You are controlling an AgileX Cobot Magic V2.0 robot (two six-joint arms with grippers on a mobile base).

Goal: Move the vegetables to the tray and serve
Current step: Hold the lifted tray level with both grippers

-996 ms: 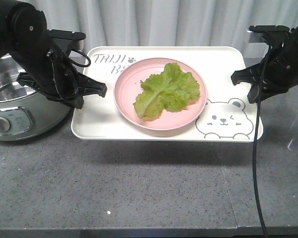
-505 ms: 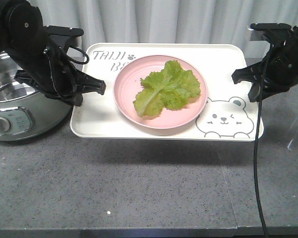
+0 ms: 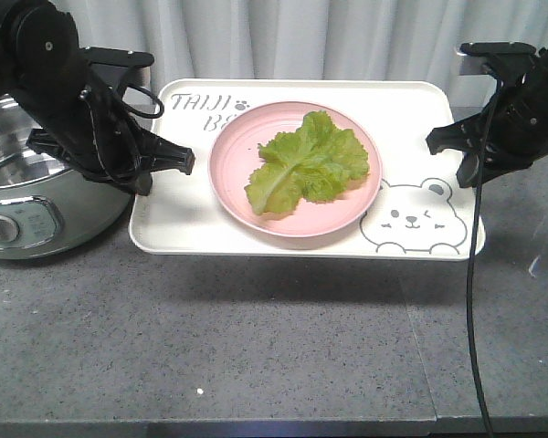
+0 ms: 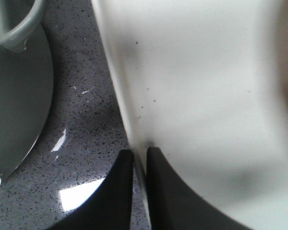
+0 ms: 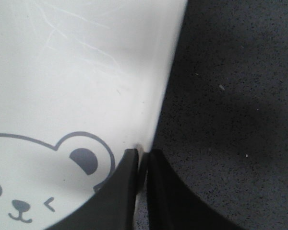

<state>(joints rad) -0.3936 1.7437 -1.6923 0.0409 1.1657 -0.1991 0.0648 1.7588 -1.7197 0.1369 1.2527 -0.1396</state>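
Tray point(image 3: 190, 221) clamped, left pincer point(image 4: 140, 159), right pincer point(image 5: 143, 156) opposite

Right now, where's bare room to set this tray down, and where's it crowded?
The grey counter in front of the tray is bare across its width. On the tray, strips left and right of the pink plate are free. Crowded: the cooker beside the left gripper; the right gripper clamps the opposite rim.

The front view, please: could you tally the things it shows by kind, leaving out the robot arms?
lettuce leaf: 1
plate: 1
tray: 1
cooker: 1
Total: 4
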